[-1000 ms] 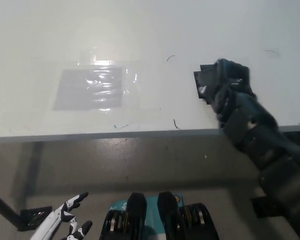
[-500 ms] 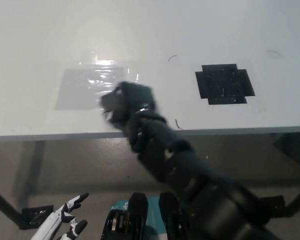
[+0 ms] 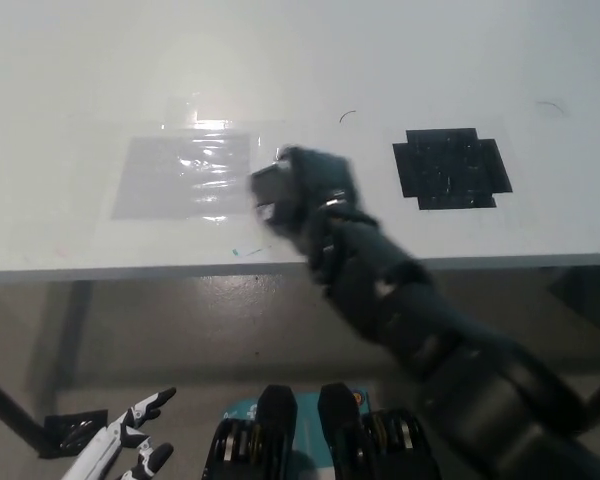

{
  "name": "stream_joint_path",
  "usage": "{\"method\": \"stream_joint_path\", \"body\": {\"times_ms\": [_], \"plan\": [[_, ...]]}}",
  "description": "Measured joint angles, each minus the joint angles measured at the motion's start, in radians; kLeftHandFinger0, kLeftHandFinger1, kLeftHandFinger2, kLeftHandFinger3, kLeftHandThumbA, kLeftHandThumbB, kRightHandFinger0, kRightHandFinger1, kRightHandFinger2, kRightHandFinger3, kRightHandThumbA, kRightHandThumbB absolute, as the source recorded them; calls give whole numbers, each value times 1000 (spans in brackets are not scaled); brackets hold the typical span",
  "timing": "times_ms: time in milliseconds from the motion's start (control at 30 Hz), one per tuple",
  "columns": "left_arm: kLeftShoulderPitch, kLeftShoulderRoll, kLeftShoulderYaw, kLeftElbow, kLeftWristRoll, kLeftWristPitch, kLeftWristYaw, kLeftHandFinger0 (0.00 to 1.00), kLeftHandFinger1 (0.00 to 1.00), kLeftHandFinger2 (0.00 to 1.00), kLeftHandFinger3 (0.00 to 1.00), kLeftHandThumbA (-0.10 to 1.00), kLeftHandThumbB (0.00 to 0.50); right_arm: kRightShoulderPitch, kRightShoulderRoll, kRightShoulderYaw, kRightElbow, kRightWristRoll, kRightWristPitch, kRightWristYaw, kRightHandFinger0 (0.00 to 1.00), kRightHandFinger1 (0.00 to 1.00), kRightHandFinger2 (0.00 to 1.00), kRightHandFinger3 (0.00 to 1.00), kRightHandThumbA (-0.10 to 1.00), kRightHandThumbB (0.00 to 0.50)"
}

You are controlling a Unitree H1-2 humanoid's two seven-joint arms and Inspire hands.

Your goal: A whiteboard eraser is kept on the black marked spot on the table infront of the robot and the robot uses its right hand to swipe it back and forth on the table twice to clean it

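I am reaching my black right hand (image 3: 302, 195) out over the white table top (image 3: 380, 60), my dark segmented arm running in from the lower right and crossing the table's front edge. My fingers are curling down around a dark, blocky whiteboard eraser (image 3: 270, 186), whose squarish end is showing at the left side of my hand; the picture is blurred here, so I am seeing little more of it than that end. The eraser is moving with my hand near the front edge, just beside the right border of a shiny clear plastic sheet (image 3: 185, 175) taped flat on the surface, and I cannot tell whether it is touching that sheet. The black cross-shaped marked spot (image 3: 451, 167) is lying uncovered to the right of my hand, well apart from the eraser. A few thin dark curved scribbles (image 3: 347, 115) are showing on the table between and around these things. My white left hand (image 3: 130, 445) is at the lower left, in front of the table, with its fingers spread apart and holding nothing.
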Motion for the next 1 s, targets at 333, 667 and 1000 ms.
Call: {"method": "stream_joint_path", "body": {"times_ms": [333, 667, 1000], "plan": [[2, -1, -1, 0, 0, 0, 0, 1000, 1000, 1000, 1000, 844, 366, 67, -325, -21, -14, 4, -38, 0, 164, 187, 375, 806, -76, 232], [2, -1, -1, 0, -1, 0, 0, 1000, 1000, 1000, 1000, 833, 370, 151, -566, -81, -13, 16, -43, 5, 106, 259, 421, 756, -100, 211], [3, -3, -4, 0, 0, 1, 0, 1000, 1000, 1000, 1000, 830, 372, 163, -570, -115, -22, 24, -50, 2, 58, 177, 363, 875, -13, 225]]}}
